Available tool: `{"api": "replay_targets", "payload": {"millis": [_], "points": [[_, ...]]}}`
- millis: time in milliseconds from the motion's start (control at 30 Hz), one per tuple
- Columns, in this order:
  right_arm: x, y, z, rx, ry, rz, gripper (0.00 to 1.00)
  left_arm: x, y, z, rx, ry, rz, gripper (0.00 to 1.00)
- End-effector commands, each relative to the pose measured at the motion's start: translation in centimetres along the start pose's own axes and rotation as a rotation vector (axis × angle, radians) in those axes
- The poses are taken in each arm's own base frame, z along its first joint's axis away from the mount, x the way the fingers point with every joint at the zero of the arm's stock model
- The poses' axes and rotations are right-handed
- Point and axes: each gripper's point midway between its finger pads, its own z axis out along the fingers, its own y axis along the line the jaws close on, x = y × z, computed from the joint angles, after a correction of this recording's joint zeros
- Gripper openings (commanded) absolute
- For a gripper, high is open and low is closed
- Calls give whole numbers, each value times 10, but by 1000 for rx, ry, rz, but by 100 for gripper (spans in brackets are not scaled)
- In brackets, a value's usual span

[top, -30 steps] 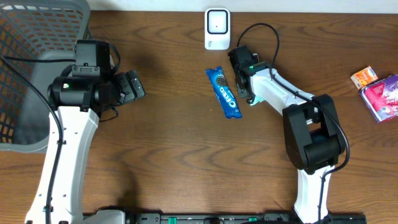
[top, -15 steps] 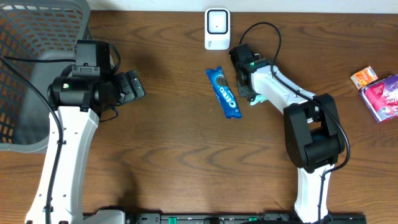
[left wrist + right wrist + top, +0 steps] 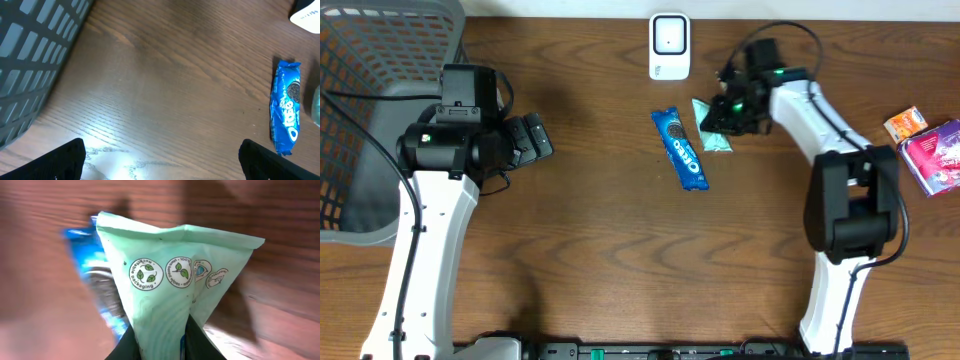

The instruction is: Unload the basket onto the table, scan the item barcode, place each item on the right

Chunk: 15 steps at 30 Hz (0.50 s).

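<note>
Pinched a mint-green pouch (image 3: 170, 280) by one narrow end in the right jaws, closed almost fully on it. Held the pouch seemingly just clear of the desk (image 3: 600, 230), just right of a blue Oreo pack (image 3: 680, 148) and near the white scanner (image 3: 669, 45), not yet facing it. Had the left jaws spread wide and empty, well apart, beside a grey basket (image 3: 380, 60). Judged the pickup done; presenting the barcode to the scanner left to do. Found no barcode on the pouch's visible face.
</note>
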Motion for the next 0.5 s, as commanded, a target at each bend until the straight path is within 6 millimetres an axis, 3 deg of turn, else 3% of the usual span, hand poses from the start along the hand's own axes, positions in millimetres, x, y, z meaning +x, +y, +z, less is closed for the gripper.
{"api": "replay_targets", "payload": {"millis": [0, 167, 333, 467], "points": [[-4, 42, -22, -379, 6, -27, 1, -2, 2, 0, -12, -6, -4, 98], [-5, 30, -35, -521, -26, 21, 2, -2, 2, 0, -12, -6, -4, 98], [16, -1, -12, -533, -16, 176, 3, -2, 2, 0, -12, -6, -4, 98], [22, -22, -3, -543, -50, 279, 9, -2, 2, 0, -12, -6, -4, 98]]}}
